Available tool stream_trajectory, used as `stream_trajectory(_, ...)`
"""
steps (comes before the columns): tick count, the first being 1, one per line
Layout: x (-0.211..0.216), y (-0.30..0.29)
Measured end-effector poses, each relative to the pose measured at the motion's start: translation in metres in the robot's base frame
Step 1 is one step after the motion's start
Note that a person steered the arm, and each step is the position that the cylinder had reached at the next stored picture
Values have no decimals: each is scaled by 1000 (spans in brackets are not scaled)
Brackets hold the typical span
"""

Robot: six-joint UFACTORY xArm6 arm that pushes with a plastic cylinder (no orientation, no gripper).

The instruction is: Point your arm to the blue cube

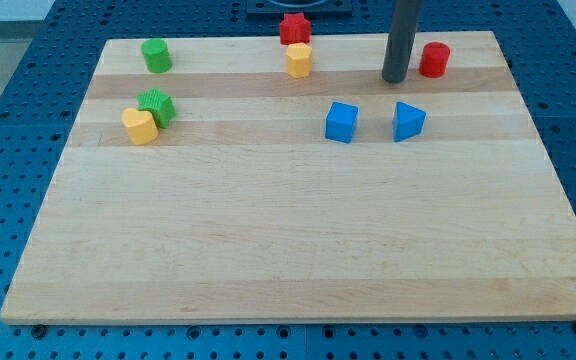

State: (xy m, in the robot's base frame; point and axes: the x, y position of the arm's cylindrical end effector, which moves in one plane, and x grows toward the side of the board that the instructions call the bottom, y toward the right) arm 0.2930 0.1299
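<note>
On the pale wooden board (298,240), ringed by blue pegboard (38,60), my tip (396,79) rests above-right of the blue cube (341,122)

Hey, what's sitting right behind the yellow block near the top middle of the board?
Behind the yellow block, toward the view's top, a red block sits at the board's edge, apparently touching it. The yellow block hides the red one's lower front. My tip is off to the right.
</note>
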Motion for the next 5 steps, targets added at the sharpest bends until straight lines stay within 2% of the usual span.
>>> stream_trajectory(2, 43, -12)
stream_trajectory(5, 43, -40)
